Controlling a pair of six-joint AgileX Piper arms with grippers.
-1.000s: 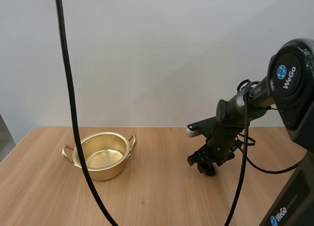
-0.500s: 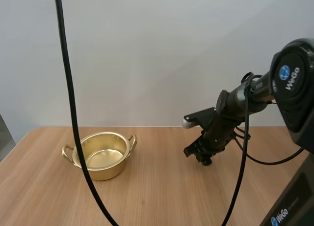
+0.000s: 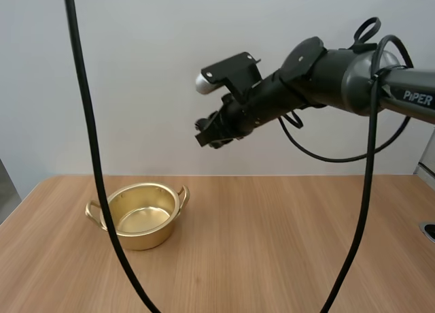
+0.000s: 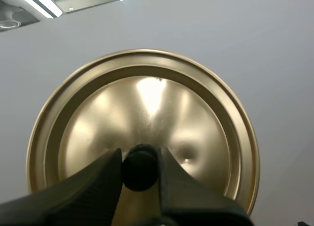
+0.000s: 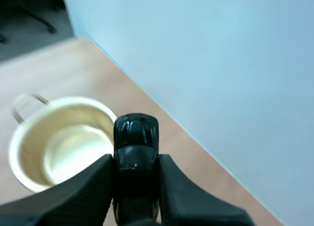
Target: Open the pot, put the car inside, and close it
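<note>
1. High view: A round, shiny gold metal pot with two small loop handles stands lidless at the lower left of the frame. It rests on a pale wood-grain surface, and its smooth inside is bare. The right arm, matte black and tubular, reaches in from the right edge. Its right claw hangs in the upper centre, high over the surface and up and to the right of the pot. What sits between its fingers is too small to make out here.

2. Left wrist view: The left claw is closed on a small round black knob. The two smooth black fingers press on the knob from either side. The knob belongs to the lid, a shallow brushed-gold disc with a raised stepped rim. The lid is held up against a plain grey wall.

3. Right wrist view: The right claw pinches a glossy black toy car between its tips. The car has a rounded roof and points away from the camera. Just beside the car and below it lies the open pot, and its pale gold bowl catches the light. The wooden surface runs up to a light blue-grey wall.
</note>
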